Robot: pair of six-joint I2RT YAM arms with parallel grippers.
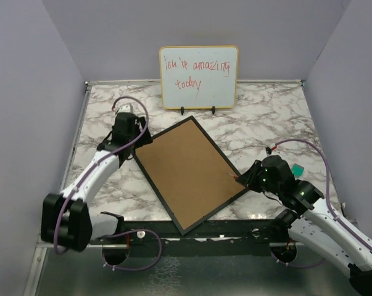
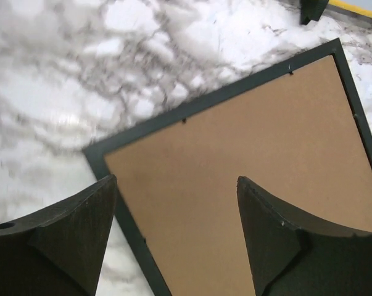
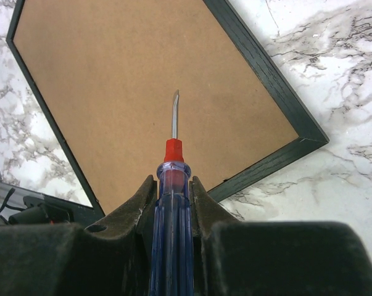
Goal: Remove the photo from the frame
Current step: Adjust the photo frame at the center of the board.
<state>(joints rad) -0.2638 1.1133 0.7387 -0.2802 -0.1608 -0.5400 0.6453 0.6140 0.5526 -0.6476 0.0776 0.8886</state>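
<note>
- Right gripper point(image 3: 172, 191): closed narrow on a flat-blade screwdriver point(image 3: 173, 151) with a clear blue handle and a red collar. It sits at the frame's right-hand rim. The blade points in over the back panel. I cannot tell whether the tip touches.
- No brand or print legible on the screwdriver handle.
- Frame point(image 3: 258, 61): thin, black, lying face down and skewed on the marble counter point(image 1: 266, 123), one corner toward the arm bases. The brown fibreboard back panel point(image 1: 189, 169) faces up and sits flush inside the rim.
- The photo is not visible. By my reading it lies under the back panel, inside the frame.
- Handling, as a judgement:
  - The frame looks light and rigid, and likely to skate on the smooth marble if levered from one side. It wants pinning at the rim opposite the tool.
  - The back panel is stiff but thin. It should be lifted at an edge, not the middle.
  - The print would be light, floppy and easily creased or scratched. Take it by the border, and keep the blade off its face.
  - Any glazing beneath would be fragile. None is in view.
- Small dark nicks show along the inner rim in the left wrist view. They may be retaining tabs, but are too small to be sure.
- Left gripper point(image 2: 176, 182): jaws wide, holding nothing, hovering over the frame's left corner.
- A small teal object point(image 1: 295, 168) lies on the counter right of the frame. I cannot identify it.
- Whiteboard point(image 1: 198, 77): propped upright beyond the frame's far corner, apart from it. Red handwriting reads "You're amazing today".
</note>
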